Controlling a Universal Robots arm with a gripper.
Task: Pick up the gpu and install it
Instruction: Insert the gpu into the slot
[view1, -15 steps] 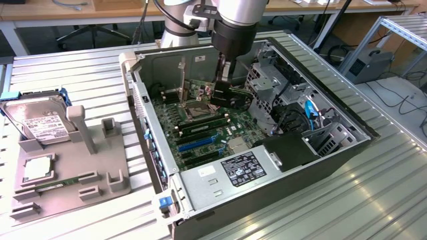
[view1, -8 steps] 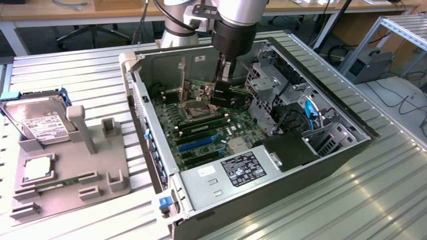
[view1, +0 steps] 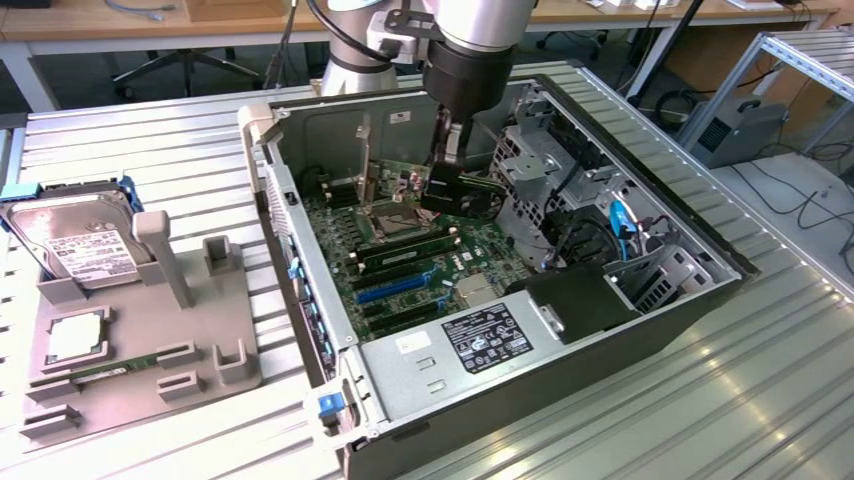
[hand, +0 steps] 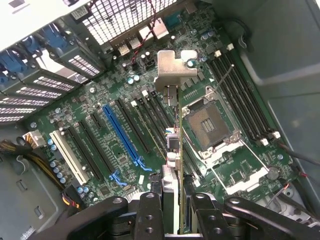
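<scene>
Clamped on the gpu (hand: 176, 135), the hand (hand: 175, 202) carries it edge-on inside the open computer case (view1: 400, 375) on the bench (view1: 747, 400), so the pick-up looks done. Over the motherboard (hand: 100, 110), the card is turned at an angle to the black slots, away from the blue slot (hand: 122, 132), silvery bracket (hand: 175, 70) leading. Seating appears still undone; contact with a slot cannot be told.
</scene>
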